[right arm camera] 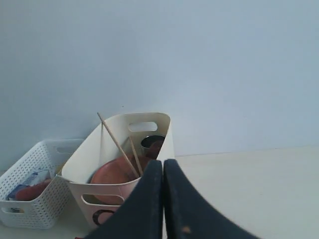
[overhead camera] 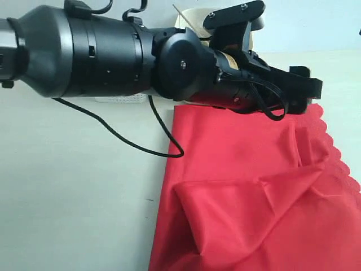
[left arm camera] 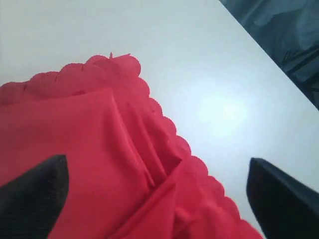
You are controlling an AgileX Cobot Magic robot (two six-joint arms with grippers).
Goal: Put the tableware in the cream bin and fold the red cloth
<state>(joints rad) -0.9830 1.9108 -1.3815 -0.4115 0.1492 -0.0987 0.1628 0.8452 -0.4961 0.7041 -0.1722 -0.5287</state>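
The black left arm (overhead camera: 113,51) stretched across the top of the frame from the left edge. Its fingers (overhead camera: 304,87) ended at upper right, by the top edge of the red cloth (overhead camera: 242,169); contact could not be judged. The cloth filled the lower right, rumpled, with a raised fold across its middle and a scalloped right edge. A black cable (overhead camera: 124,138) looped down over the pale surface (overhead camera: 73,197). A sliver of the cream bin (overhead camera: 194,16) showed behind the arm at top centre.

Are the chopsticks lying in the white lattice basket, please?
No, the chopsticks stand leaning inside the cream bin, which sits beside the basket.
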